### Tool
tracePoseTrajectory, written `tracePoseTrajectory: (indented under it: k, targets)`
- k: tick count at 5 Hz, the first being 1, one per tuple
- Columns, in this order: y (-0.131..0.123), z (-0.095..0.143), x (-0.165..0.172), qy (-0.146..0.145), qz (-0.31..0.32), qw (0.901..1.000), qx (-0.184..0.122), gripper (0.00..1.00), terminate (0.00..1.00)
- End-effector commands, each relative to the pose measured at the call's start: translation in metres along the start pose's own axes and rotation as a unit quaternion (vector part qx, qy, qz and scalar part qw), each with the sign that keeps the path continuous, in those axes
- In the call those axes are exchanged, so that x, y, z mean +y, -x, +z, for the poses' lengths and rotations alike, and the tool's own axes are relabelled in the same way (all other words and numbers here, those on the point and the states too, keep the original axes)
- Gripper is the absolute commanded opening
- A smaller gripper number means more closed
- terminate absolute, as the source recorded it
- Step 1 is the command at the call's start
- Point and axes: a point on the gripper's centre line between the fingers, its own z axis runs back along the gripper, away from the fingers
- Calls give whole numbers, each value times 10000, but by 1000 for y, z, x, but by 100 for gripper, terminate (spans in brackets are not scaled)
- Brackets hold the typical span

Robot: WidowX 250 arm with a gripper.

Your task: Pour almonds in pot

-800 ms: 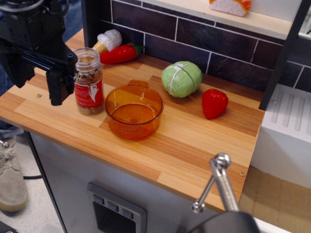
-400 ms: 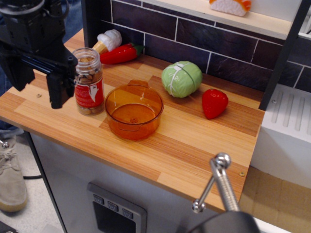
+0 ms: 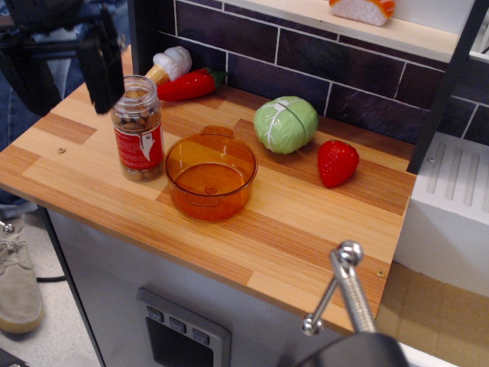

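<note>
The almonds (image 3: 135, 112) sit inside a clear jar (image 3: 138, 130) with a red-and-white label. The jar stands upright on the wooden counter (image 3: 306, 229). The translucent orange pot (image 3: 210, 175) stands just right of the jar and has nothing in it. My black gripper (image 3: 69, 103) is at the upper left, above and to the left of the jar. Its jaws are spread wide and hold nothing. One finger (image 3: 102, 67) hangs close to the jar's top without touching it.
A green cabbage (image 3: 286, 124) and a red strawberry (image 3: 337, 162) lie behind and right of the pot. A red pepper (image 3: 187, 84) and an ice cream cone (image 3: 170, 64) lie by the dark brick wall. A metal handle (image 3: 345, 284) juts up at the front right.
My gripper has risen from beside the jar's left side to above and left of it. The jar and pot have not moved.
</note>
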Motion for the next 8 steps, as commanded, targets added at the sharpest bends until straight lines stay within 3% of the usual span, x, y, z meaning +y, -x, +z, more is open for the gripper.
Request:
tracePoseTrajectory:
  k: [1, 2, 3, 4, 5, 6, 7, 8]
  targets:
    - [-35, 31, 35, 1038, 1626, 9812, 6, 100, 0]
    - [-51, 28, 50, 1170, 2415, 9626, 375, 100, 0]
    - [-71, 15, 71, 1012, 3520, 9276, 730, 100, 0]
    - [-78, 8, 84, 968, 4130, 8982, 1157, 100, 0]
    - [-86, -12, 84, 944, 4708, 8627, 1588, 100, 0]
    - [-98, -30, 74, 980, 4921, 8459, 1808, 100, 0]
    - [-109, -43, 66, 966, 5001, 8413, 1812, 100, 0]
    - [-106, -48, 45, 965, 4857, 8453, 2007, 100, 0]
